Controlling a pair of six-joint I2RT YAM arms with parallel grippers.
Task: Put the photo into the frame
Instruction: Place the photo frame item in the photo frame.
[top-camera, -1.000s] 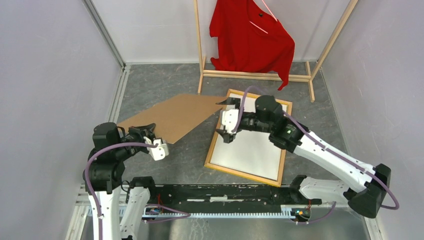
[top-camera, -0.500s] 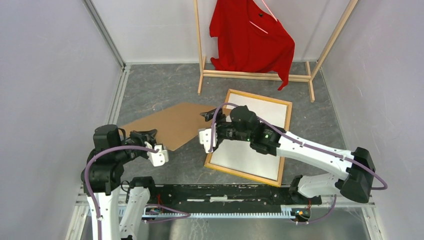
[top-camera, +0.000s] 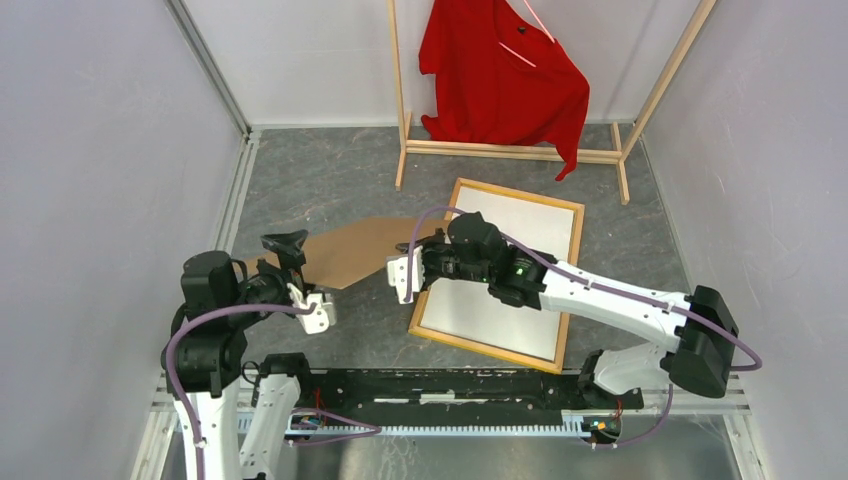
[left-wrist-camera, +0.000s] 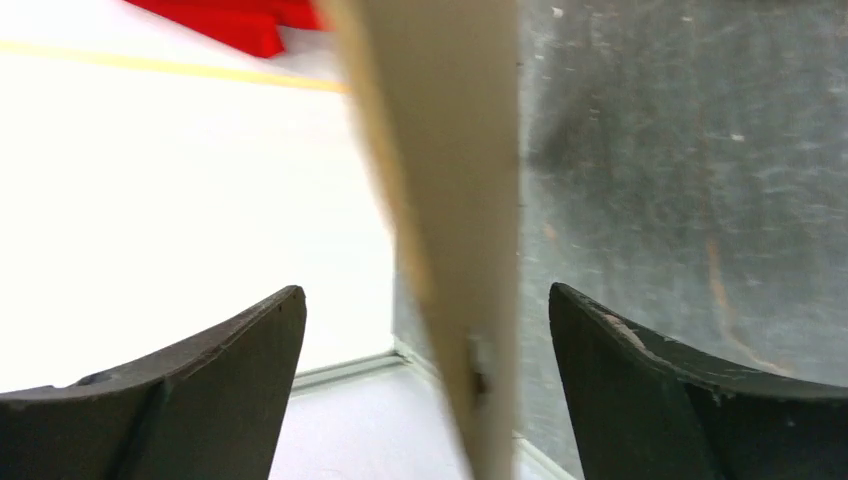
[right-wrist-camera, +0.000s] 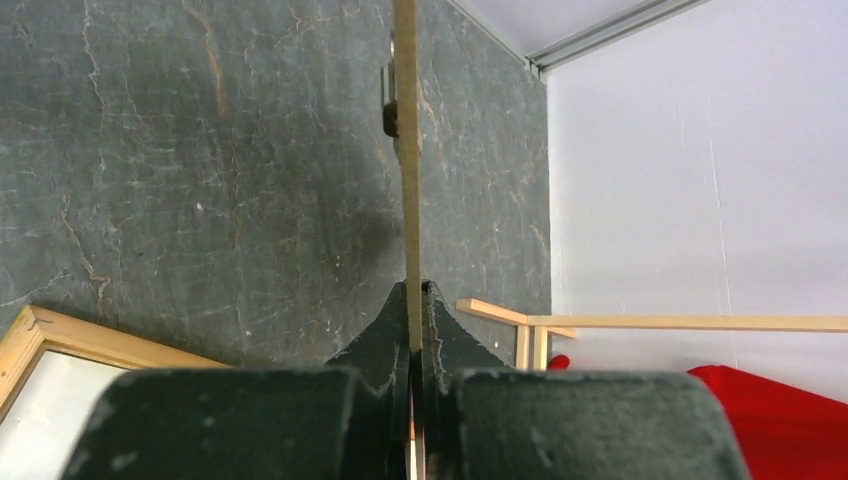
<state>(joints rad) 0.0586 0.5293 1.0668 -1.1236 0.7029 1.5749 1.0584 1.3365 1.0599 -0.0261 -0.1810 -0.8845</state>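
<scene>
While the left gripper (left-wrist-camera: 425, 295) stands wide open astride one edge of a brown backing board (top-camera: 350, 250), the right gripper (right-wrist-camera: 412, 290) is clamped tight on the board's opposite edge. Further right, the frame (top-camera: 485, 351) lies flat on the grey surface (top-camera: 330, 190), with the photo (top-camera: 500, 320) inside it, white side up.

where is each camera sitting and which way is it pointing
Top external: above and behind the arm bases, looking down on the table, the frame, the backing board and the red shirt; both arms show.
Left wrist: on the left arm, looking along the left gripper, open with the board's edge between; two dark fingers show.
Right wrist: on the right arm, looking along the right gripper, shut on the board's edge; its fingertips show.
Shared: both wrist views see the board edge-on and the shirt.
</scene>
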